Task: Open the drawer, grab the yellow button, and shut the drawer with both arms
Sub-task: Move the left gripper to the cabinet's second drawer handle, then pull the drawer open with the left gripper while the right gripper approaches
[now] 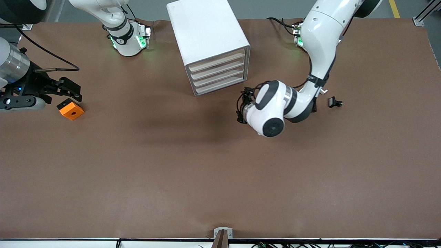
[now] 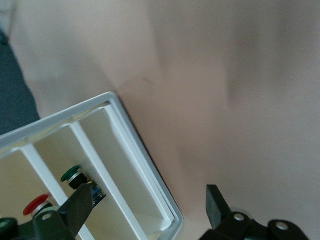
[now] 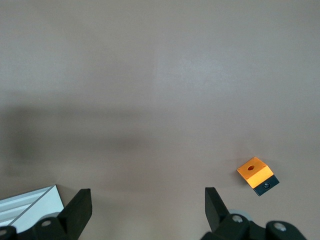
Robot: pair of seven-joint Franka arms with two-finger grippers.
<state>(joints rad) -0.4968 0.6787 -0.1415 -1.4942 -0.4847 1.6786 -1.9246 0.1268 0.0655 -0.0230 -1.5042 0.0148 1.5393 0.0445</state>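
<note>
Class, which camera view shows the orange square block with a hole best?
The right wrist view: the orange square block lies unobstructed, its hole and dark base plain. The front view shows the block too, toward the right arm's end. The left wrist view misses it.

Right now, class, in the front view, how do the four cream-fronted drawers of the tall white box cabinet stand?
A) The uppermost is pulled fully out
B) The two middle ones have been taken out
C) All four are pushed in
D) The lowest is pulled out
C: in the front view all four cream fronts of the tall white box cabinet sit level with one another inside its frame, the uppermost drawer included, and none sticks out.
</note>
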